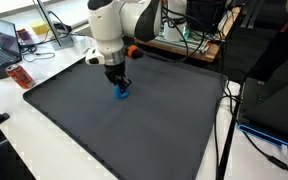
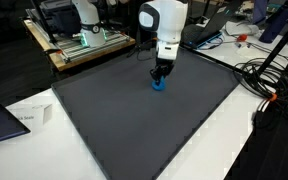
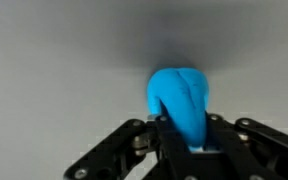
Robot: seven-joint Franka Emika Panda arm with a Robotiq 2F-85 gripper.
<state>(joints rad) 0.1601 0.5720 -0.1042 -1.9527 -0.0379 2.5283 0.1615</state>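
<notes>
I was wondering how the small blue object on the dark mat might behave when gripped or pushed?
The blue object looks small beside the gripper, so probably light. Its rounded, smooth-looking top suggests it might slip or roll if pushed across the mat. Its lumpy shape hints at soft material, though that is uncertain.
</notes>
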